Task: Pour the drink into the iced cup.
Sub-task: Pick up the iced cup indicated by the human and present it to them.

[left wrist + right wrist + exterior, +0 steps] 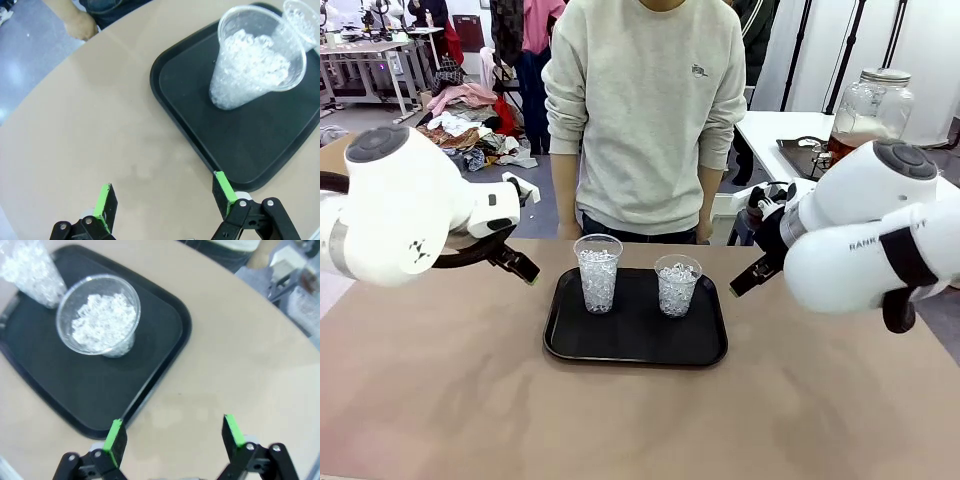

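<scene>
Grippers flank the black tray (560, 342): the left gripper (162, 186) and right gripper (173, 425) both hang wide open and empty, probably poised to reach. On the tray, two iced cups (597, 275) stand close together for filling. Past the person (650, 120), the drink (845, 143) waits in its lidded jar (872, 100) on a farther table, unpoured.

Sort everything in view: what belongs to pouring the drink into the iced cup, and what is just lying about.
Job: amber drink in the lidded glass jar on the far side table; taller iced cup; shorter iced cup; black tray they stand on; left gripper and right gripper, both open.
Lying about: heap of clothes behind the person.
</scene>
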{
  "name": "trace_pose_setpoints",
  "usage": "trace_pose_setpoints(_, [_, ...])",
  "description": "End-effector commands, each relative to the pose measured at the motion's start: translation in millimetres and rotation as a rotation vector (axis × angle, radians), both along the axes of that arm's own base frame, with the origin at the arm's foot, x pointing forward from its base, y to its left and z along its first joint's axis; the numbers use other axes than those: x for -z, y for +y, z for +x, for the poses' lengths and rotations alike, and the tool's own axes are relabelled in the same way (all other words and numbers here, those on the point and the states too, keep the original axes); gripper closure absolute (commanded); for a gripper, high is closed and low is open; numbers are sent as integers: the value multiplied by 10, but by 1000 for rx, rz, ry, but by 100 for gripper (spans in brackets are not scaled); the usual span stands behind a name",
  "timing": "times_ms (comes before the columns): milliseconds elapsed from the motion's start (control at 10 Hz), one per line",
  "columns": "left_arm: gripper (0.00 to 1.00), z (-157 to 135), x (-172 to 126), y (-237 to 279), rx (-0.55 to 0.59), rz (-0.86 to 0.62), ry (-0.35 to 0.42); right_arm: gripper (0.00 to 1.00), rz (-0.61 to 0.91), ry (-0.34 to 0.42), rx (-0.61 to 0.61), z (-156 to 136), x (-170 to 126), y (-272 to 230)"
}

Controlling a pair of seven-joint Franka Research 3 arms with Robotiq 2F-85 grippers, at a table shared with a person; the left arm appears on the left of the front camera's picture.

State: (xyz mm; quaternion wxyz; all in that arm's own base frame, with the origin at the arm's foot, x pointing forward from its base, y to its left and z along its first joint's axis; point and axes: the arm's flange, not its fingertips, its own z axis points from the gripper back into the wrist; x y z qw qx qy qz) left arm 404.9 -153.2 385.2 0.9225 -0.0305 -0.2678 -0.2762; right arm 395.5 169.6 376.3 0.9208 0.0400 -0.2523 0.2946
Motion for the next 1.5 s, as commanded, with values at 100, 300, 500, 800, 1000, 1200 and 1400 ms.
trace_pose_setpoints(100, [0,38,-395,225,-41,-124,43,0,184,124,8,137,-399,-174])
trace_pose_setpoints(300, [0,35,-496,394,-61,-241,92,0,312,175,37,166,-545,-321])
trace_pose_setpoints(500, [0,30,-522,602,-96,-383,134,0,466,209,92,190,-615,-515])
trace_pose_setpoints(800, [0,54,-493,821,-97,-542,176,0,646,252,167,196,-567,-808])
trace_pose_setpoints(1000, [0,97,-415,881,-59,-628,228,0,706,275,175,195,-505,-890])
trace_pose_setpoints(1200, [0,56,-445,875,-2,-500,193,0,625,242,133,140,-526,-844])
trace_pose_setpoints(1400, [0,-17,-486,870,-80,-607,222,0,691,286,204,157,-581,-923])
